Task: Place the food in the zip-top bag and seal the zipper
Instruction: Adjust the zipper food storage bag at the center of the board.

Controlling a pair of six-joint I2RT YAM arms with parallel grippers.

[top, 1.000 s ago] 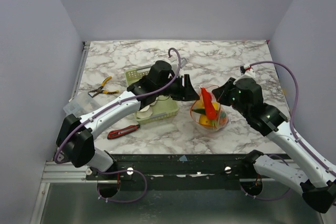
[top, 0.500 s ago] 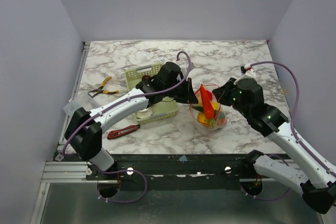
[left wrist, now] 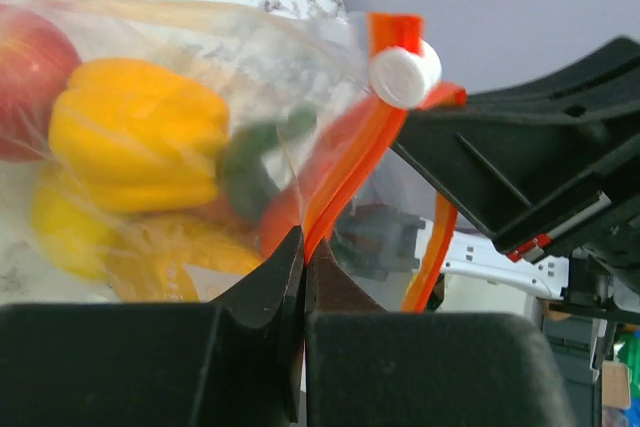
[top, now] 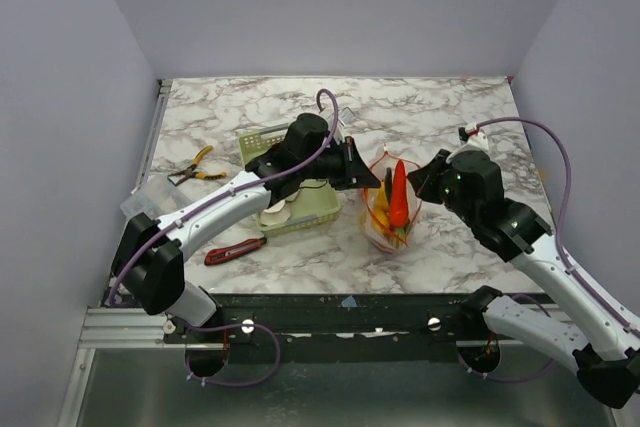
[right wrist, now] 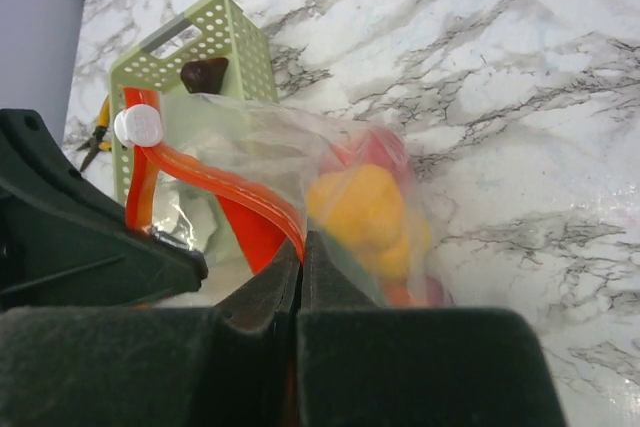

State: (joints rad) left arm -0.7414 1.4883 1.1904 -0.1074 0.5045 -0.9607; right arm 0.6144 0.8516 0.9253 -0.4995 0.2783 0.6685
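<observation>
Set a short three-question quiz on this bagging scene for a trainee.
1. True or false: the left tool is shut on the zipper.
2. Where is the food? A) inside the zip-top bag; B) lying loose outside it; C) none is in view.
3. Fill in: the slider on the zipper is ___ in colour.
Key: 1 true; 2 A; 3 white.
</observation>
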